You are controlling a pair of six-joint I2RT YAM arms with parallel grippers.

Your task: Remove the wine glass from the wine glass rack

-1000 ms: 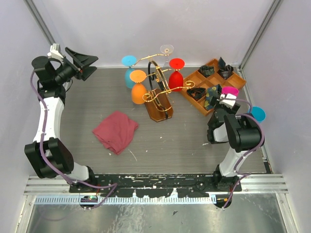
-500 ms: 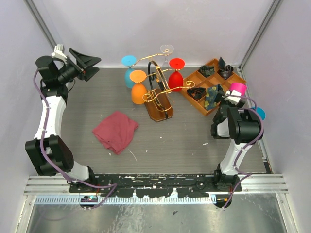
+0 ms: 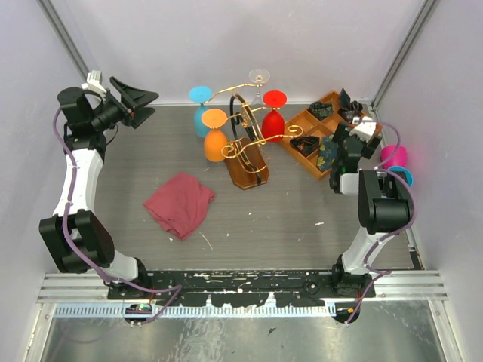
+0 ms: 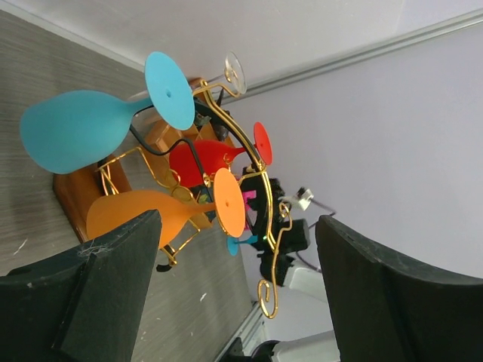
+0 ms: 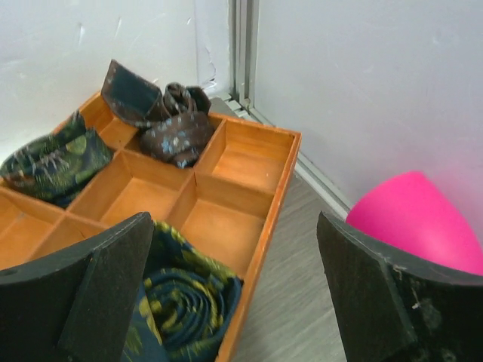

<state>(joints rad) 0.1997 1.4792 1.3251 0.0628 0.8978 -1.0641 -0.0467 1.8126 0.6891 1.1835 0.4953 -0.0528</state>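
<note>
Pale lilac walls close in a grey wood-grain surface. Near the back, left of centre, stands the rack, with gold wire arms curling up from its brown base. Four glasses hang on it by their feet, bowls down: a blue glass, an orange glass, a red glass and, at the far tip, a clear glass.

Only the top view shows the maroon cloth, which lies crumpled in front of the rack. It also shows the tray at the back right and a pink glass and teal glass against the right wall.

The left gripper hangs at the back left, well apart from the rack and aimed toward it. Its jaws are spread wide and empty. Its wrist view adds the side profile, with the blue and orange bowls nearest, the red one behind, and the clear foot on the top wire.

The right gripper hovers by the tray's corner, jaws spread wide and holding nothing. Its wrist view shows the tray's compartments up close. Some hold dark patterned rolls and others show bare wood. The pink glass lies just beside the tray, at the wall.
</note>
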